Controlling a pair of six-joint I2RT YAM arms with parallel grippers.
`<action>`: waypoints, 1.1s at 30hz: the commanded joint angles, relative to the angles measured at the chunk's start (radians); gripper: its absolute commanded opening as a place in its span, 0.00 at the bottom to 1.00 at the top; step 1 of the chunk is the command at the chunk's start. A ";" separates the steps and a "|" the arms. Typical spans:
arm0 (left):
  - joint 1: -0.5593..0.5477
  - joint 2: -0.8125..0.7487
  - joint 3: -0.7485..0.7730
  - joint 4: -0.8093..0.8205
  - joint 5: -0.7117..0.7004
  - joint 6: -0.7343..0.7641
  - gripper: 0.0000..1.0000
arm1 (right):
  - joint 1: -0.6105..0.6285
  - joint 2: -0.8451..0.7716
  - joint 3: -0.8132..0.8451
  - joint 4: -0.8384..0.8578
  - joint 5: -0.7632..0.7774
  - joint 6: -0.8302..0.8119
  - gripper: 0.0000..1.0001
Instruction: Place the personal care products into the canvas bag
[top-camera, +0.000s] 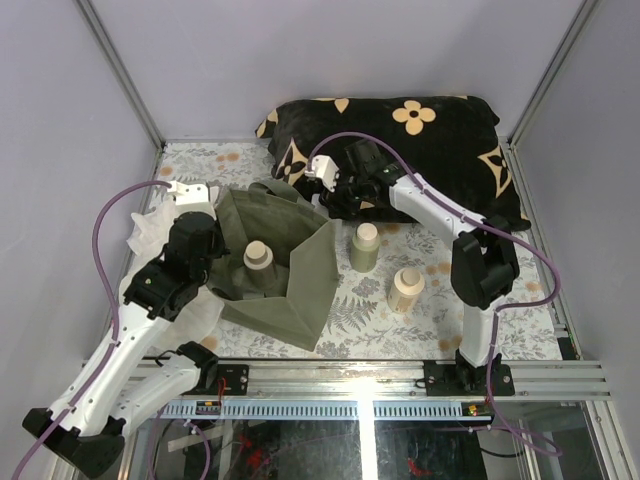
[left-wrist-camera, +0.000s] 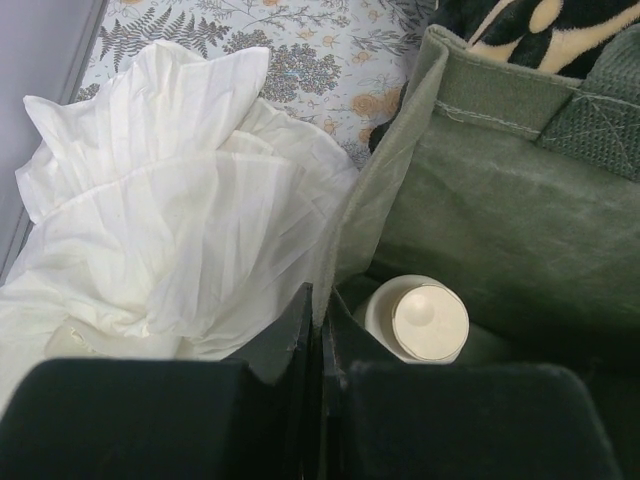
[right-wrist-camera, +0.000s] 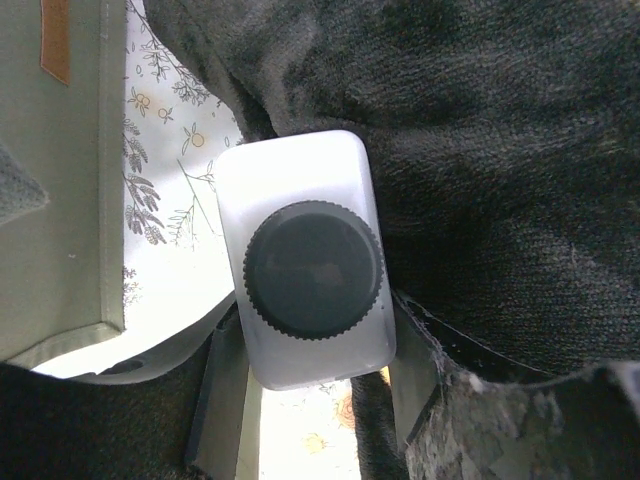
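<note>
The left gripper is pinched tight on the left wall of the canvas bag. Its two dark fingers meet with only the olive fabric rim between them. The bag stands open on the table, left of centre. Just to the right of those fingers, inside the bag and close to the pinched wall, a beige bottle stands upright with its round cap facing up. On the other side of the fingers, outside the bag, a crumpled white cloth lies heaped against the bag's wall.

To the right of the bag, two more stand upright on the floral tabletop, apart from both grippers. The second beige bottle is the nearer to the bases. The third beige bottle is beyond it, just beside the bag's right flap.

Farthest back, the right arm reaches to the front edge of the black cushion, and the right gripper is down against its dark plush. The wrist view there shows a white bottle with a dark ribbed cap, seen cap-first. It sits between the two fingers, which appear to clamp its sides low on the body. The cushion lies against its upper and right sides. The bag's corner shows off to the left, across a strip of floral table. From above, the arm hides this bottle.
</note>
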 joint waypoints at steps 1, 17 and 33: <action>0.007 0.012 -0.004 0.092 0.008 -0.013 0.00 | -0.004 0.031 0.062 -0.067 0.013 0.061 0.00; 0.009 0.024 -0.012 0.107 0.026 -0.019 0.00 | -0.026 -0.248 0.102 0.002 0.463 0.361 0.00; 0.009 0.087 -0.026 0.196 0.064 -0.015 0.00 | -0.024 -0.541 0.260 0.155 0.219 0.475 0.00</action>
